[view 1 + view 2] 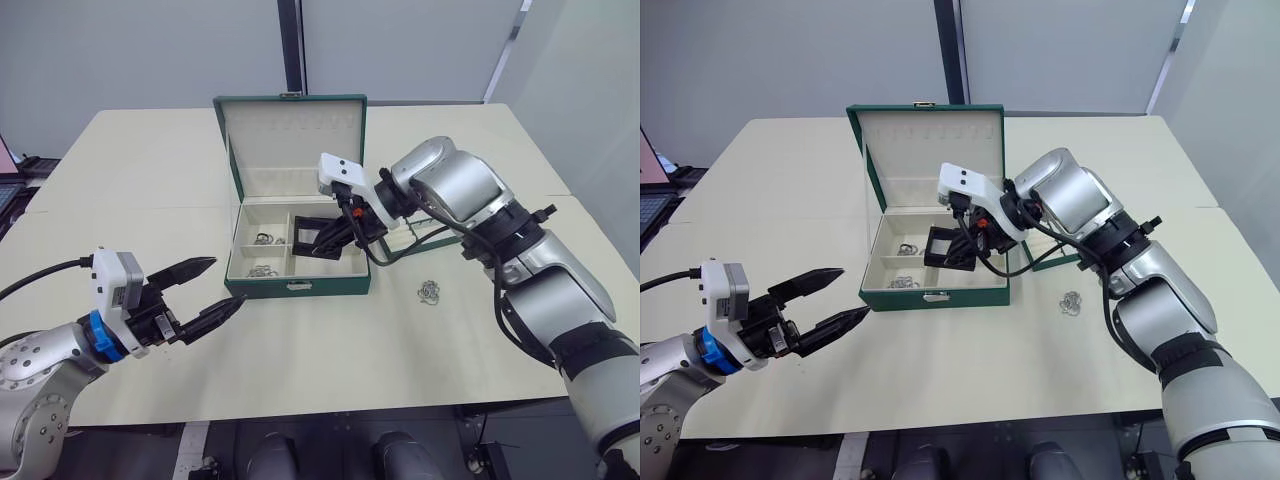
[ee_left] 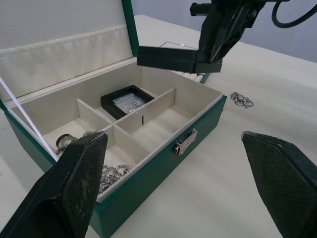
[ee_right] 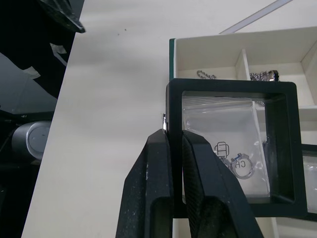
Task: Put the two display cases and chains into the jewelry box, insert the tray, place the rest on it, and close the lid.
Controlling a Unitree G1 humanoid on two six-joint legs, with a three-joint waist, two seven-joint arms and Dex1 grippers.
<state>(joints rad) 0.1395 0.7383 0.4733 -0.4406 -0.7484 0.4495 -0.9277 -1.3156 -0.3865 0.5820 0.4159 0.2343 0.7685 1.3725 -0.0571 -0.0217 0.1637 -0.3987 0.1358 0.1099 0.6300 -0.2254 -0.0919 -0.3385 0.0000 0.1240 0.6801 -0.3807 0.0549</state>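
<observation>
The right gripper (image 1: 962, 247) pinched the second display case (image 1: 943, 246) by its rim, directly above the jewelry box (image 1: 932, 289), roughly level.

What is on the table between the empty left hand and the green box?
Nothing: in the left eye view the stretch of table between the open left gripper and the jewelry box is bare; the loose chain lies on the box's far side.
</observation>
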